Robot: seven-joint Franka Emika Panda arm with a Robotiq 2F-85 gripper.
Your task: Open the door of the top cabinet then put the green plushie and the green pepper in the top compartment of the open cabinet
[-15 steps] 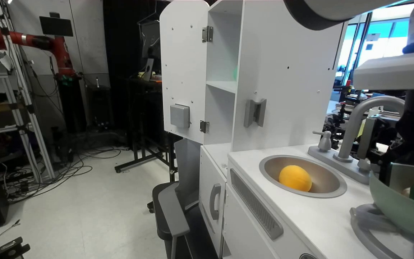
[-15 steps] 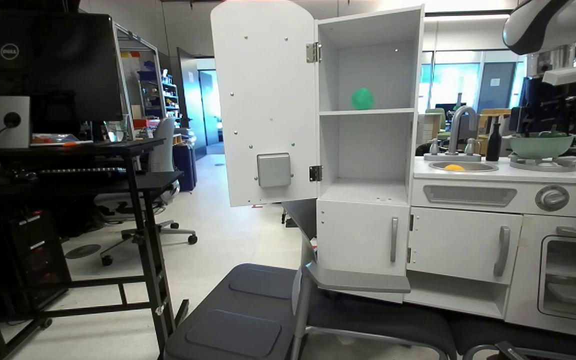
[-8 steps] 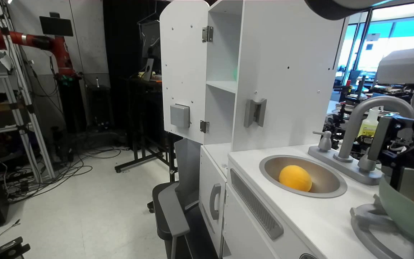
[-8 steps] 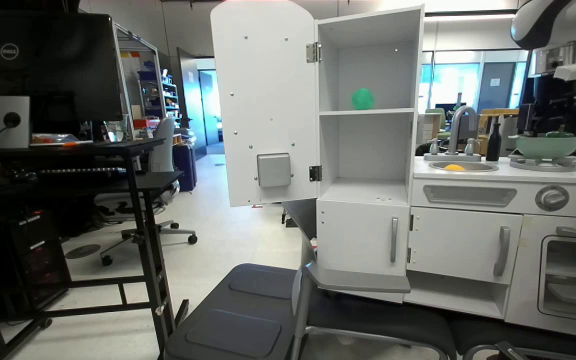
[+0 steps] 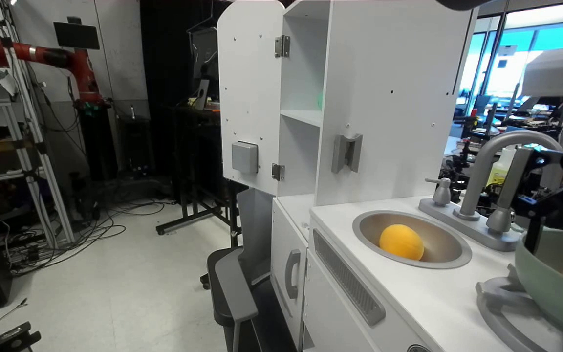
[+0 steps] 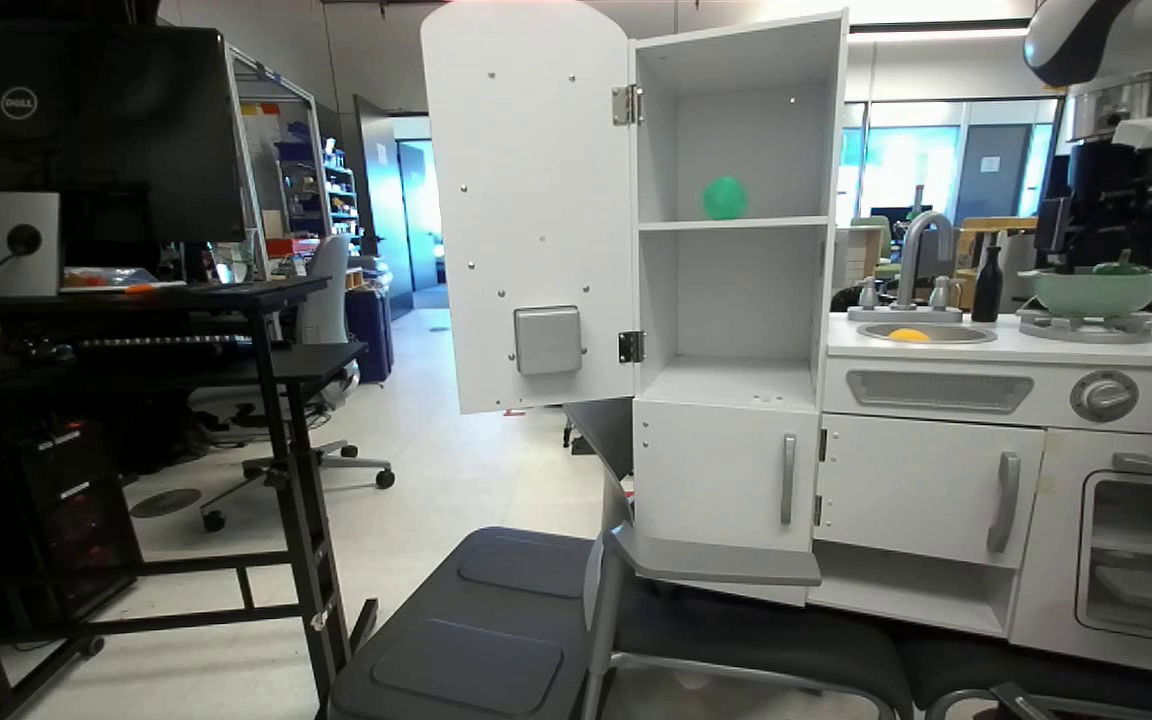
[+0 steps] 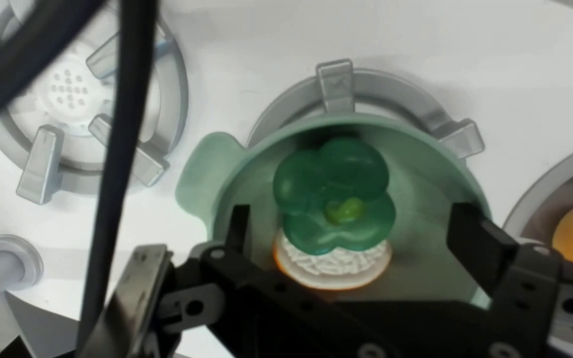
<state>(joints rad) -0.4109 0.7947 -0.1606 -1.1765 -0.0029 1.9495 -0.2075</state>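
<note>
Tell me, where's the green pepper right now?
In the wrist view, the pepper sits in the bowl, slightly left of its middle, partly hiding a white-and-orange piece; the sink is to the right.

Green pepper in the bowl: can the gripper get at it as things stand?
Likely yes. In the wrist view the gripper stands open over the bowl, fingers on either side of the green pepper, and nothing covers it. The bowl's wall may leave the fingers little slack.
</note>
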